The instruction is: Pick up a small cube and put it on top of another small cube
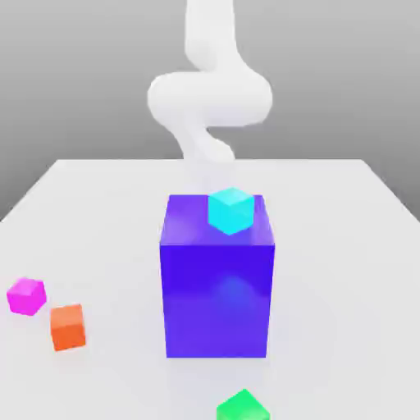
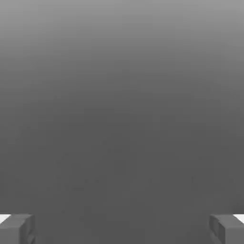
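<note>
"What sits farthest over on the exterior view's left?"

"A small magenta cube (image 1: 26,296), on the white table (image 1: 328,287). It is turned a little, so a corner edge points forward."

"And next along?"

"A small orange cube (image 1: 68,328), just beside the magenta one and nearer the camera. The two are apart."

"Then what?"

"A big blue block (image 1: 216,299), upright near the middle of the table, well apart from those two."

"Anything around it?"

"A small cyan cube (image 1: 230,211) shows against its top, towards the exterior view's right. It rests there. Behind the block stands the white robot arm (image 1: 210,98)."

"Where is the green one?"

"The small green cube (image 1: 244,406) is in front of the block, cut off by the picture's lower edge."

"How is the gripper (image 2: 122,229)?"

"In the hand view its two fingers are spread wide, with nothing between them."
</note>
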